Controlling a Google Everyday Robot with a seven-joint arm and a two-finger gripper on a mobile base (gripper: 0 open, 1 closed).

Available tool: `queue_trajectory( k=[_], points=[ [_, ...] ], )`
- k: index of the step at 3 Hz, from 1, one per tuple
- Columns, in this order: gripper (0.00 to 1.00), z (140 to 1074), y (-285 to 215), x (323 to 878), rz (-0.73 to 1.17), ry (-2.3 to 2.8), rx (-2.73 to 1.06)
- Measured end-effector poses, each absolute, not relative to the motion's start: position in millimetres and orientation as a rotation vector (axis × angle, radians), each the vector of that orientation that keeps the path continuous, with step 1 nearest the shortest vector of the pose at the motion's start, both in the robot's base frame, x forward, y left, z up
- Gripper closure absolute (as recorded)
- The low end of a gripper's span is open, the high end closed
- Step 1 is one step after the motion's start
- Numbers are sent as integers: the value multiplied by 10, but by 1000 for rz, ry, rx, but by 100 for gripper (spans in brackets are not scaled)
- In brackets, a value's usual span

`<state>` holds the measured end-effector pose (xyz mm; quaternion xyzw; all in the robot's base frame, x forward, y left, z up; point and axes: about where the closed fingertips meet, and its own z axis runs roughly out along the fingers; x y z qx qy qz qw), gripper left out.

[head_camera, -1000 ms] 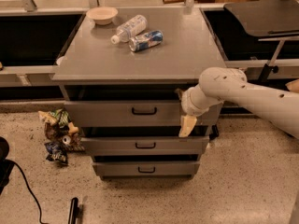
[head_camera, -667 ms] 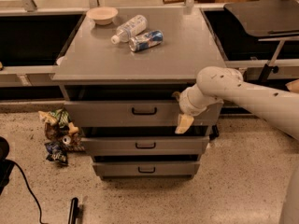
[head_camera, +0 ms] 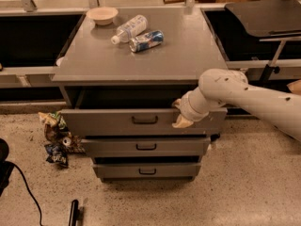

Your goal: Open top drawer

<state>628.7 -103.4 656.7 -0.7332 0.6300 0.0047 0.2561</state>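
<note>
The top drawer (head_camera: 108, 121) is the widest grey drawer front with a small black centre handle (head_camera: 144, 120). It stands pulled a little way out of the grey cabinet, with a dark gap above its front edge. My gripper (head_camera: 181, 116) on the white arm is at the drawer front's upper edge, right of the handle. One cream fingertip (head_camera: 182, 122) hangs in front of the drawer face, another reaches over the edge.
Two narrower drawers (head_camera: 146, 146) sit below, slightly out. On the cabinet top (head_camera: 141, 60) lie a bowl (head_camera: 102, 15), a plastic bottle (head_camera: 128, 28) and a can (head_camera: 146, 40). Snack bags (head_camera: 55, 135) lie on the floor at left. A black cable (head_camera: 23, 192) runs at bottom left.
The gripper has moved slightly, staying at the drawer front's top edge. The drawer has come out a little further and shows a gap above its front.
</note>
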Motion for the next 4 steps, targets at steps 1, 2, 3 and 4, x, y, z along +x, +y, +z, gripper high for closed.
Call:
queue_trajectory(
  k=[1,2,3,4],
  points=[
    [88,6827,-1077,6040,12,1678,-2005],
    [100,6882,-1093,5946,38,1665,-2008],
    [81,6882,-1092,5946,38,1665,-2008],
    [58,6882,-1092,5946,38,1665,-2008]
  ],
)
